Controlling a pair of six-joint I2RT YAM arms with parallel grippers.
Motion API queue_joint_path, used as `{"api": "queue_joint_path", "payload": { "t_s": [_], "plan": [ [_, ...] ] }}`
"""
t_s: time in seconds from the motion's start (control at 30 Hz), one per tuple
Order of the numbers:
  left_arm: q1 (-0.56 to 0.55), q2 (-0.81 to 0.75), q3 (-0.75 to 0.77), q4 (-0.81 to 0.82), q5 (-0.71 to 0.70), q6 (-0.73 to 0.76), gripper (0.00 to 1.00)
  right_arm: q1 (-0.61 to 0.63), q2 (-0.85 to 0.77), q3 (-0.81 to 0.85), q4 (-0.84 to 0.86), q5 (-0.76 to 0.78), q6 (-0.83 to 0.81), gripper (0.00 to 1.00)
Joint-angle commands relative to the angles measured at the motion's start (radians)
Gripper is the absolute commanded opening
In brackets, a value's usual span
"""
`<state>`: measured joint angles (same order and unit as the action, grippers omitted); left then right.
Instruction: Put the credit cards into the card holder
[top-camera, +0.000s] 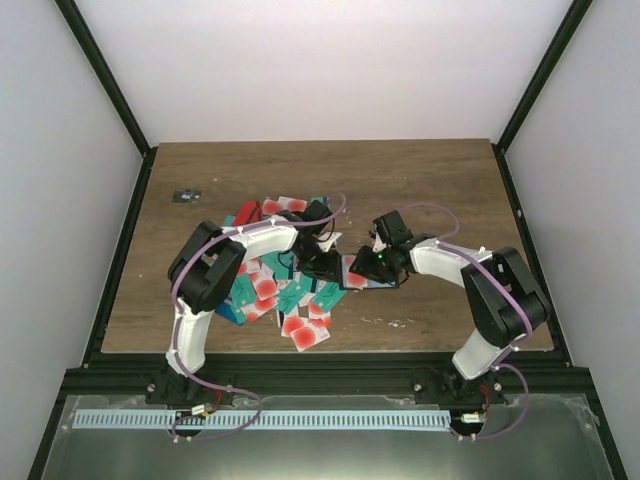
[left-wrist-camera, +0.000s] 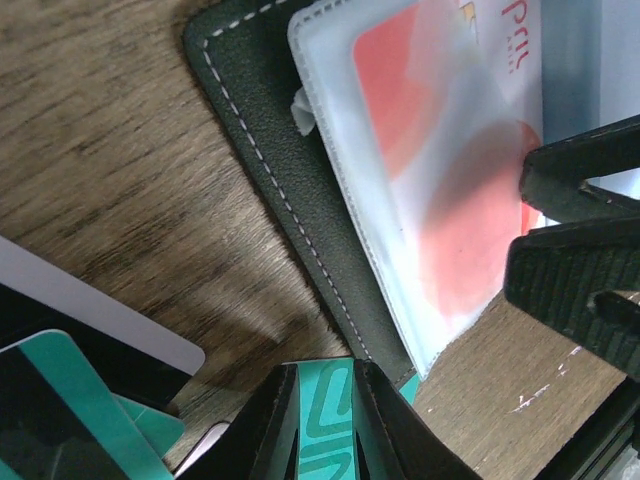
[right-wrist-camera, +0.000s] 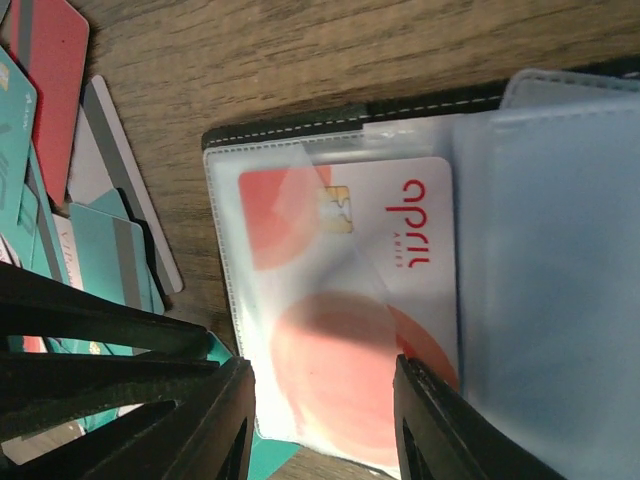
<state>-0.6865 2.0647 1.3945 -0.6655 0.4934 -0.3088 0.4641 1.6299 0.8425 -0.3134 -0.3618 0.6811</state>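
Dozens of credit cards (top-camera: 280, 300) lie heaped on the table (top-camera: 450, 190) before my left arm; the card holder (top-camera: 358, 272) lies open just right of the heap.

Left wrist: my left fingers (left-wrist-camera: 270, 430) close narrowly on a teal card (left-wrist-camera: 325, 420), just short of the holder's clear sleeve (left-wrist-camera: 420, 200). I judge it light, stiff and slick, best held by one end.

Right wrist: my right fingers (right-wrist-camera: 225, 430) stand part-way apart astride the sleeve; whether they grip it, I cannot tell.
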Motion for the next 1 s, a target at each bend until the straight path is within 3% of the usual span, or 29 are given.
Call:
{"api": "queue_joint_path", "payload": {
  "t_s": [0.0,0.53,0.97],
  "plan": [
    [-0.007,0.038,-0.015,0.014,0.005,0.014,0.18,-0.005,0.021,0.025,0.037,-0.038,-0.005,0.41],
    [-0.009,0.051,-0.022,0.015,-0.024,0.027,0.15,-0.005,0.009,0.113,-0.121,0.112,-0.113,0.41],
    [-0.009,0.062,-0.010,0.012,-0.023,0.022,0.15,-0.005,0.059,0.030,-0.056,0.063,-0.110,0.41]
  ]
}}
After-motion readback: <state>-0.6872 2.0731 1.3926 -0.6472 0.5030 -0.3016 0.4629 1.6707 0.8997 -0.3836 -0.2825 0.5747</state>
